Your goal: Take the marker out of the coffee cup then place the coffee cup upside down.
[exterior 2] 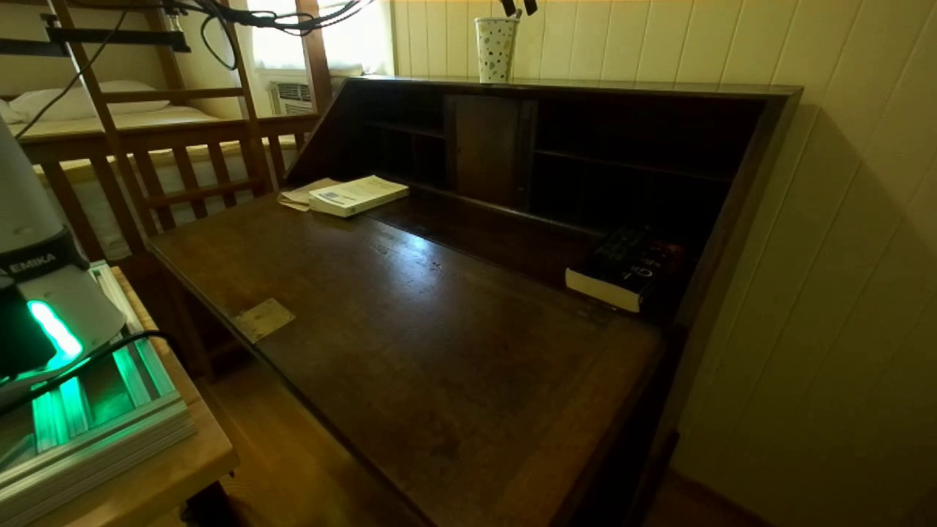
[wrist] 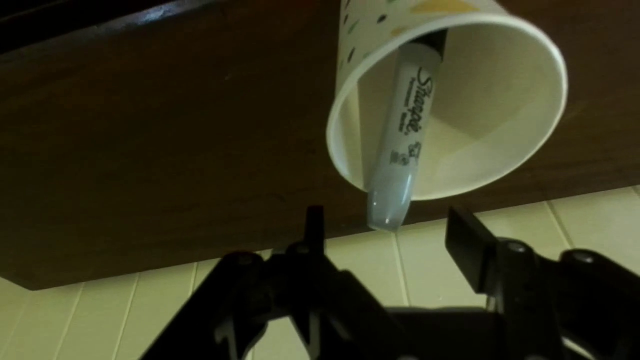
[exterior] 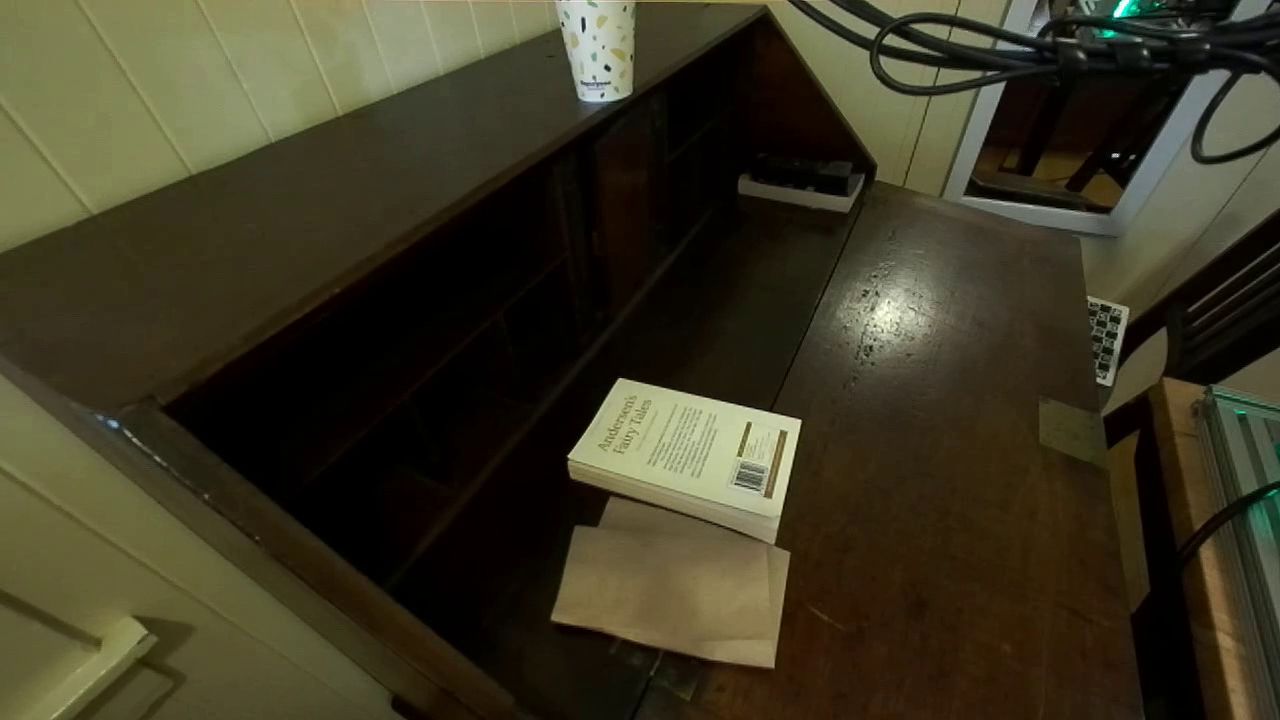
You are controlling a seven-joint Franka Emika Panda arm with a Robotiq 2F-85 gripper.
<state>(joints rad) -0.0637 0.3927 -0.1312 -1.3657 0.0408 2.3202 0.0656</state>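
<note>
1. Completed: apparently nothing; the marker (wrist: pixel 406 115) sits in the cup (exterior: pixel 600 52), one end projecting past the rim.
2. Hand (wrist: pixel 385 236): fingers apart, gripping nothing, gap aligned with the marker's end.
3. Remaining: extract the marker; invert the cup, upright on the upper worktop (exterior: pixel 380 170).

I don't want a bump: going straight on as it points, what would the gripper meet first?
Probably the marker, poking out of the coffee cup in line with the open gripper; depth is hard to judge.
</note>
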